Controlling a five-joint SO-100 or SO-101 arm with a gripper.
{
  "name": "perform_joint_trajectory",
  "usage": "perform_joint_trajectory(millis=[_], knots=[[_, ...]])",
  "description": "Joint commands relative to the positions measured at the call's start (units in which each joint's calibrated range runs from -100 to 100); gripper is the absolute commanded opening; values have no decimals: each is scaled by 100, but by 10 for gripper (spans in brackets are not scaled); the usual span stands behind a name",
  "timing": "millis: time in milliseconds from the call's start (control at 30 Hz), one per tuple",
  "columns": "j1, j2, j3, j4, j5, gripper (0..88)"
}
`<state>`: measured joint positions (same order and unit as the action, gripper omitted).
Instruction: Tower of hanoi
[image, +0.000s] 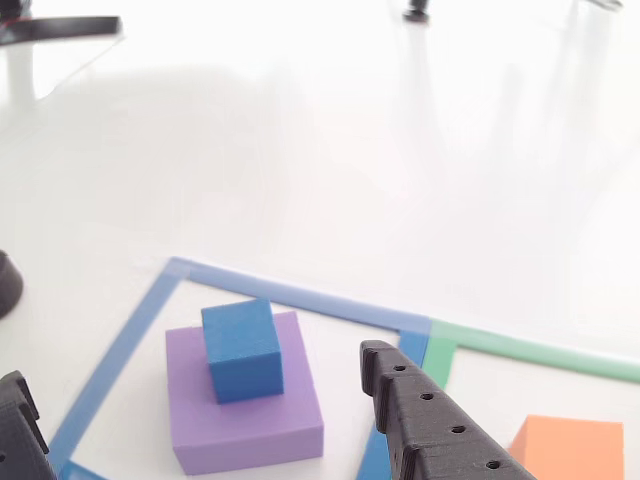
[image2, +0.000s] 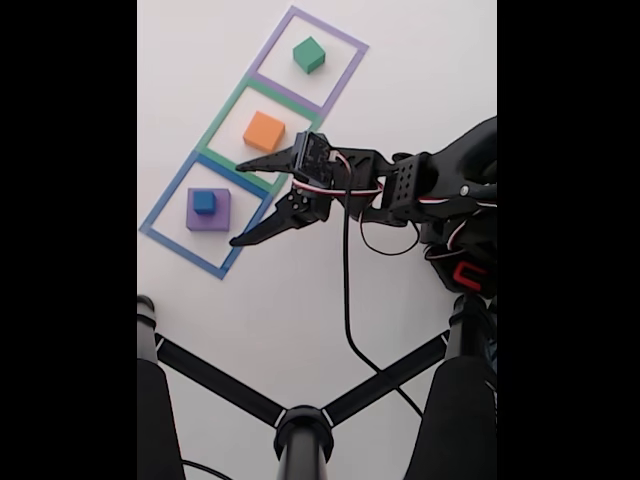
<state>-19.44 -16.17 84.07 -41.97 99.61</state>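
The gripper (image2: 237, 202) hangs with fingers wide, empty, just right of the purple block (image2: 209, 211). The blue cube (image2: 204, 201) sits on it, bare table beyond.

We see v. bright, even light in both views. In the other view the white table (image: 320, 150) is blown out toward the top, w/ soft grey reflections streaking down from dark objects at the top edge; table texture is lost there. Shadows are faint: a pale one under the purple block (image: 245, 410), barely any beside the blue cube (image: 242, 350). The black finger (image: 430, 420) at the bottom edge is slightly soft, close to the lens. The fixed view is a narrow strip between black side bars, lower res, colours washed; the gripper (image2: 238, 203) casts almost no shadow.
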Motion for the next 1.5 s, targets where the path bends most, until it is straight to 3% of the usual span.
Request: perform_joint_trajectory(millis=[0,300,1000,1467], knots=[[11,631,-643,-420,39,410],[19,1817,-1297,-1051,39,410],[-301,2907,-2169,-1140,39,405],[-355,3035,-2224,-1140,39,263]])
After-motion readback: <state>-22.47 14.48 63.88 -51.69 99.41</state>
